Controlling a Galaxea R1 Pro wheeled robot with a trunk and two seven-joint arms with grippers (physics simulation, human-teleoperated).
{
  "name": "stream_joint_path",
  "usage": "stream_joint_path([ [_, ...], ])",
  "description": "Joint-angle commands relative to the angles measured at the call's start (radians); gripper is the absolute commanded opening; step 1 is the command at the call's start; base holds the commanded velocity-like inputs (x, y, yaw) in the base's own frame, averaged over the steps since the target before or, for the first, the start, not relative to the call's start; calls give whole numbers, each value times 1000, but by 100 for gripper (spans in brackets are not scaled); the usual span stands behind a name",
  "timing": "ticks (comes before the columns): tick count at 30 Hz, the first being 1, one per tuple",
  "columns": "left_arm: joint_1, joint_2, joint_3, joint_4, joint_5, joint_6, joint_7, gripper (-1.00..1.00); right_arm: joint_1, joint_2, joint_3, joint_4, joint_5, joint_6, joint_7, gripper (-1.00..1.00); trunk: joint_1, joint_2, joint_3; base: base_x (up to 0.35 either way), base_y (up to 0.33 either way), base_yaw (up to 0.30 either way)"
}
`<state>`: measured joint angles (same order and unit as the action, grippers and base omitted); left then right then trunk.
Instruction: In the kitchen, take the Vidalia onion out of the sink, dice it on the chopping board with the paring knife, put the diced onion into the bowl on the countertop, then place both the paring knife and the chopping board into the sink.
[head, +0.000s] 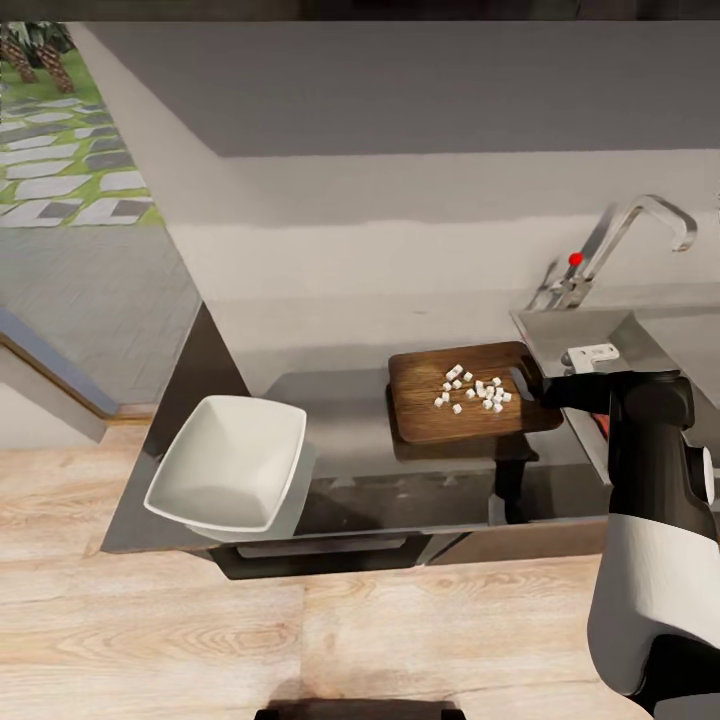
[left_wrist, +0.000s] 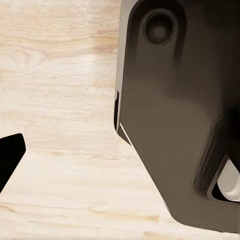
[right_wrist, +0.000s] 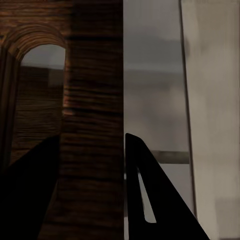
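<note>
Dark brown wood, the chopping board (head: 470, 392) is held above the countertop (head: 350, 420), its shadow falling on the grey surface beneath it, and a scatter of small white diced onion (head: 473, 389) pieces lies on its top face toward its right half. The right gripper (head: 545, 385) meets the board at the board's 3 o'clock edge, beside the slot handle; in the right wrist view the two dark fingers (right_wrist: 150, 200) stand on either side of the board's wooden end (right_wrist: 92, 150), clamped on it, with the arched slot (right_wrist: 42, 57) visible next to them. The bowl (head: 232, 462), white and empty, sits at about 8 o'clock from the board, well apart from it, near the counter's front edge. At the board's 2 o'clock lies the steel drainboard of the sink (head: 585, 335), with the chrome faucet (head: 640, 225) and its red knob (head: 575, 259) behind it. The left wrist view shows pale wooden floor (left_wrist: 60, 125) and a dark part of the robot's body (left_wrist: 175, 110); whether the left gripper's fingers are apart or together cannot be told.
</note>
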<state>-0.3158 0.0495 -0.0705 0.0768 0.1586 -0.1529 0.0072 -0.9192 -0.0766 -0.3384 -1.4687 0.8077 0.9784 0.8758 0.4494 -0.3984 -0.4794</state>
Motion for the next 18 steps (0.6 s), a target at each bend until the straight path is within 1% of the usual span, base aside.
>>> stream_joint_path([
  [1,-2,0,-8,5,9,-5,0,100,-1,0,-1,-1,8,3,11,-100,1,-2,0,0,0,0],
  [18,-2,0,-8,5,9,0,0,100,-1,1,-1,-1,8,3,11,-100,1,-2,27,0,0,0],
])
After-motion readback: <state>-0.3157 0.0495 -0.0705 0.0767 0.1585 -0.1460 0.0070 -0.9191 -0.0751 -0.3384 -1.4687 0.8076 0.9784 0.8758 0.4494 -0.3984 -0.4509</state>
